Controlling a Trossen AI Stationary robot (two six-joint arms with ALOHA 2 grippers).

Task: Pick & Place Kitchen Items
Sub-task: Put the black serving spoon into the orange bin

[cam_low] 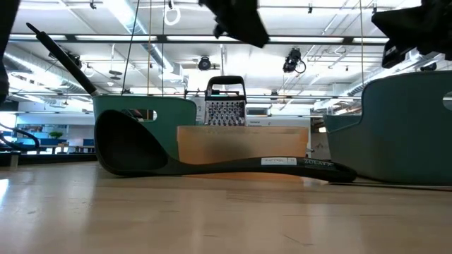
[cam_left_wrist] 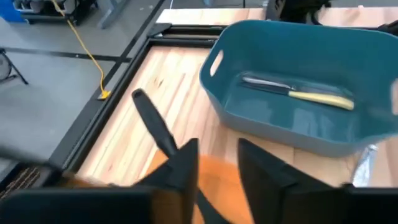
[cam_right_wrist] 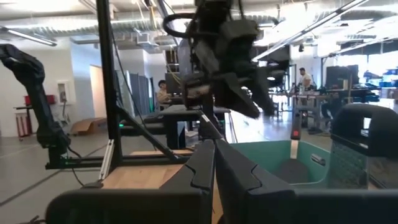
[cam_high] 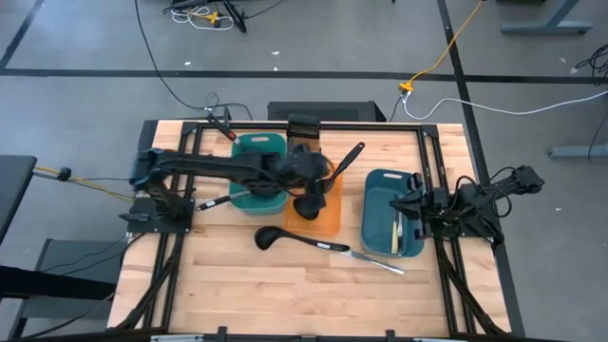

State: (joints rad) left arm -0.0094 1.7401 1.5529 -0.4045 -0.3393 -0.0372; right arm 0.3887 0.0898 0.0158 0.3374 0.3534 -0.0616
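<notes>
My left gripper (cam_high: pixel 309 195) hovers open over the orange tray (cam_high: pixel 328 217); it also shows in the left wrist view (cam_left_wrist: pixel 217 171). A black ladle lies in that tray, and its handle (cam_left_wrist: pixel 152 123) runs out past one finger toward the table's far right (cam_high: pixel 351 157). A second black ladle (cam_high: pixel 269 237) lies on the table near the tray, bowl to the left (cam_low: pixel 134 148). A silvery piece (cam_high: pixel 380 261) lies beside its handle end. A knife with a pale-yellow handle (cam_left_wrist: pixel 298 93) lies in the blue tray (cam_high: pixel 380 195). My right gripper (cam_right_wrist: pixel 215 163) is shut and empty at the blue tray's right side (cam_high: pixel 410 204). My left gripper stands open over the ladle in the orange tray. The handle (cam_left_wrist: pixel 166 144) passes close by one finger (cam_left_wrist: pixel 186 165), and I cannot tell whether they touch.
A teal tray (cam_high: pixel 258 147) stands left of the orange one, and a long-handled utensil (cam_high: pixel 214 201) leans out over its left wall. A small dark mesh box (cam_high: pixel 304 133) stands behind the trays. Bare wood lies along the table's near side.
</notes>
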